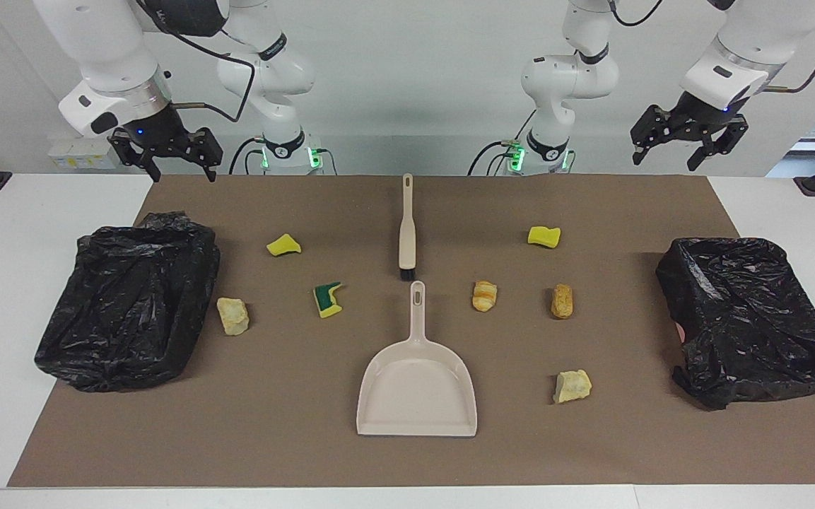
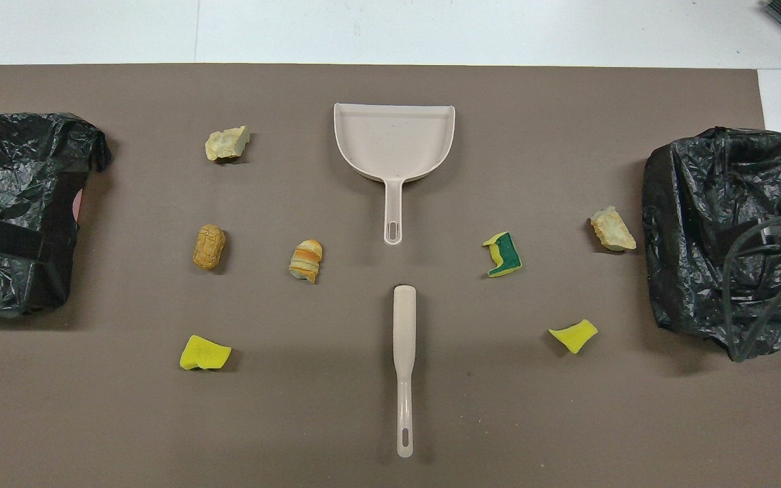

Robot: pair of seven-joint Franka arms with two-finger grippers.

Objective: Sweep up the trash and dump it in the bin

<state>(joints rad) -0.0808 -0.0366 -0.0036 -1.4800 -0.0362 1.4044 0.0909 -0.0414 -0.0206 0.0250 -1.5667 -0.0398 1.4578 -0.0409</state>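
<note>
On the brown-matted tabletop nothing is swept: seven sponge and bread-like scraps lie mid-mat between black-bagged bins, while left tool and right tool hang apart-fingered, empty, over the robots' edge.

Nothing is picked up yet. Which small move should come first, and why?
Probably the right end effector, open and raised over the mat's edge, should descend to the brush handle, which points toward the robots. The dustpan is empty and the trash lies scattered.
</note>
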